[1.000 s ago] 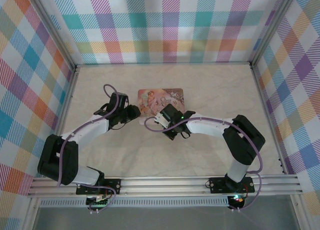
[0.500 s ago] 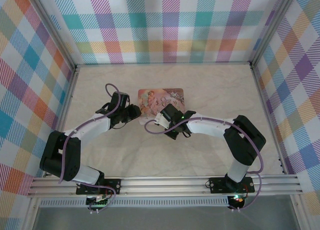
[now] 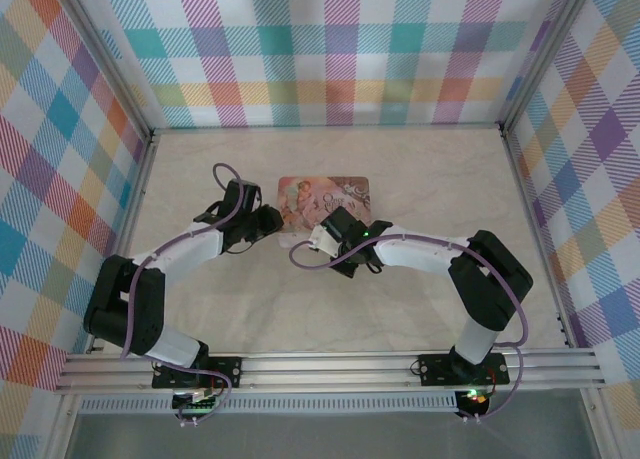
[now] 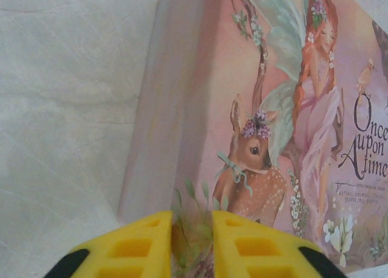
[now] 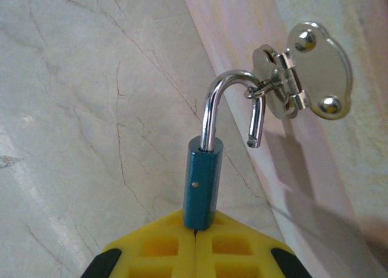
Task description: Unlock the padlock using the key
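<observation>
The right gripper (image 5: 195, 234) pinched the padlock (image 5: 202, 181) by its body, shackle sprung but hooked in the clasp (image 5: 306, 78) of the pink tin (image 4: 200, 78). The left gripper (image 4: 191, 244) sat narrow astride the tin's corner, grip uncertain. Steadying the tin first seemed wise.

The pink tin (image 4: 200, 78) lid reads "Once upon A time", with smaller unreadable print beneath.

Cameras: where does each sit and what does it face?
Top: above and behind the bases, looking down on the table, left arm, right arm and pink tin.
Left wrist: on the left arm, facing the tin's picture lid; yellow fingers of the left gripper at bottom.
Right wrist: on the right arm, facing the tin's clasp; right gripper pinches the padlock.
Shared: all three see the tin.
</observation>
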You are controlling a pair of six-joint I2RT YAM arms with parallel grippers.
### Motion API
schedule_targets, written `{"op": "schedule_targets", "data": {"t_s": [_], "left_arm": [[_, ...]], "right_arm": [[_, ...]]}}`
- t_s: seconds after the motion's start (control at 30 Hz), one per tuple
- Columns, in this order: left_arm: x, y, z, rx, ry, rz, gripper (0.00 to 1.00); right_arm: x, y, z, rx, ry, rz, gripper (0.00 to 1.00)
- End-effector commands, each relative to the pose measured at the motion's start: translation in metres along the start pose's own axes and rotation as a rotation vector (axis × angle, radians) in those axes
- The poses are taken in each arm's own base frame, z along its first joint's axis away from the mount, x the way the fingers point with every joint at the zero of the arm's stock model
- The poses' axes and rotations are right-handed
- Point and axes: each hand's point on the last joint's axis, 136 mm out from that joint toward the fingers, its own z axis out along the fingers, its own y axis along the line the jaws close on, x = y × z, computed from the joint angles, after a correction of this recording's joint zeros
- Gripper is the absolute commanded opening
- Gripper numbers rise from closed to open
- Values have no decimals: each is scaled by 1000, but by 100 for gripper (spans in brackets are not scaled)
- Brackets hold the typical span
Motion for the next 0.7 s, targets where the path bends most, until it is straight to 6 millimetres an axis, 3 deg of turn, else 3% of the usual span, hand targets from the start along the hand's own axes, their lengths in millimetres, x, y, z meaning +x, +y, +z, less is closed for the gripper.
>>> {"op": "schedule_targets", "data": {"t_s": [0.0, 0.33, 0.67], "left_arm": [[-3, 4, 6, -16, 11, 5, 17], [3, 7, 11, -18, 34, 1, 15], [1, 5, 9, -10, 33, 5, 14]], "right_arm": [[-13, -5, -16, 11, -41, -61, 0], [-14, -11, -18, 46, -49, -153, 0], [-12, -1, -17, -10, -45, -183, 0]]}}
